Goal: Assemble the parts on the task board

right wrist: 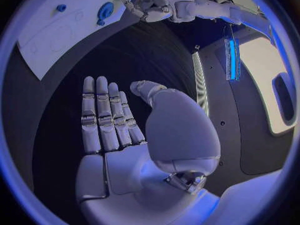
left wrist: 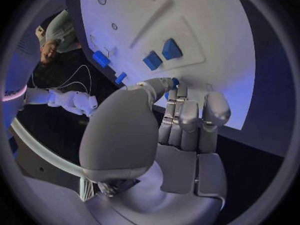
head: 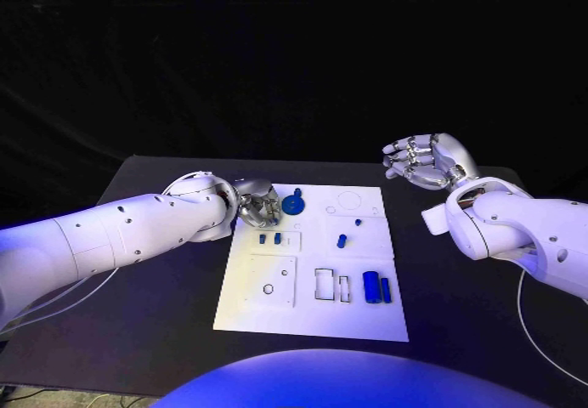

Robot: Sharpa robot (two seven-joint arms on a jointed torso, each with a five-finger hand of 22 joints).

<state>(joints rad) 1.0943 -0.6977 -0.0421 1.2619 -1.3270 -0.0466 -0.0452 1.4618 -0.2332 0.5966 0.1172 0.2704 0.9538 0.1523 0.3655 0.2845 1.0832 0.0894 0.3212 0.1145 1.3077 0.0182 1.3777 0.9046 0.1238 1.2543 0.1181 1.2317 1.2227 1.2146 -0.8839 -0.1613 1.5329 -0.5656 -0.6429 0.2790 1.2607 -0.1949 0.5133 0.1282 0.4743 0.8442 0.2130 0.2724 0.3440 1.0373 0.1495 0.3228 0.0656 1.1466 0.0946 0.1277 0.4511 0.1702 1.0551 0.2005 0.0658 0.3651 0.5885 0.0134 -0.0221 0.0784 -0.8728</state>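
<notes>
Table: black table under a dark room, and your white flat task board lies in its middle.
Head view: your left hand sits at the board's far left edge, just beside a round blue part. It seems to hold a small blue part. Your right hand is up off the board, fingers wide, holding nothing.
Left wrist view: fingers curl over the board's edge near two small blue block parts.
Right wrist view: palm flat, fingers straight above the black table.
</notes>
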